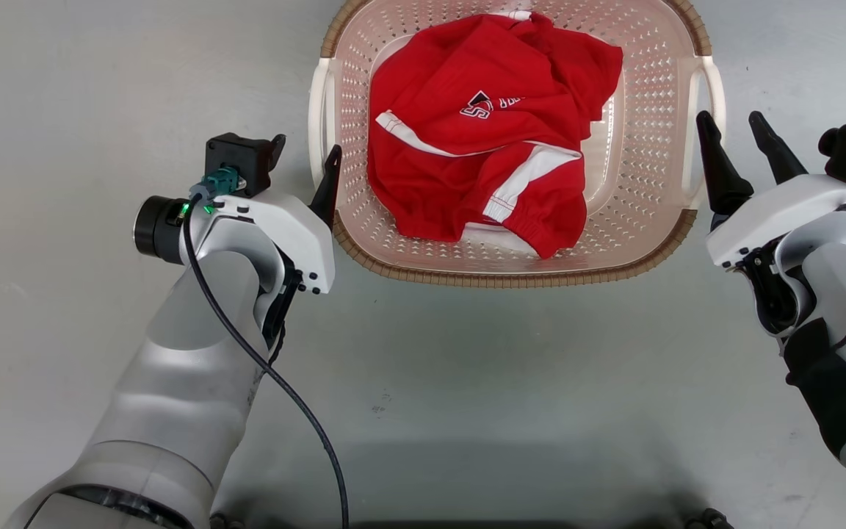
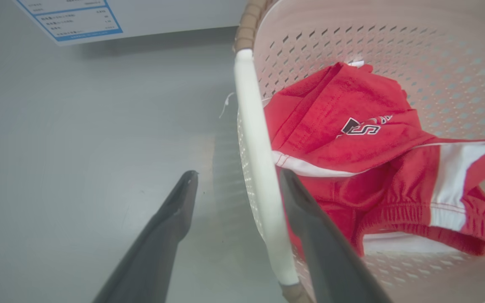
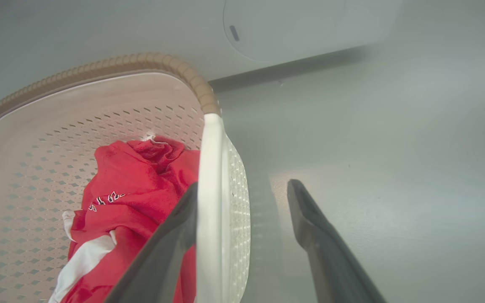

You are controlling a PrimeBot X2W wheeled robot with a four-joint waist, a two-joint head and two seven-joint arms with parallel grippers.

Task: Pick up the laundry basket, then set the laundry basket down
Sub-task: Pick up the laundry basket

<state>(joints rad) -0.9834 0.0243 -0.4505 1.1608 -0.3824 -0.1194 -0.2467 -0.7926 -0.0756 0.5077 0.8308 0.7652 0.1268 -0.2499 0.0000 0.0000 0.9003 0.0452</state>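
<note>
The laundry basket (image 1: 511, 278), pale pink and perforated with a brown woven-look rim, sits on the grey floor at the top middle of the head view. My left gripper (image 1: 305, 147) is open at its left side. In the left wrist view my left gripper (image 2: 238, 172) straddles the white left handle (image 2: 259, 168), one finger outside and one inside the basket (image 2: 352, 42). My right gripper (image 1: 730, 115) is open at the right handle (image 1: 717, 84). In the right wrist view my right gripper (image 3: 244, 185) straddles that handle (image 3: 211, 189), and the inner finger touches it.
A crumpled red garment (image 1: 489, 125) with white stripes and a logo lies in the basket. Beyond the basket stands a white washer (image 3: 301, 25) with a blue-bordered label (image 2: 78, 17). Grey floor (image 1: 467, 382) lies to both sides and in front.
</note>
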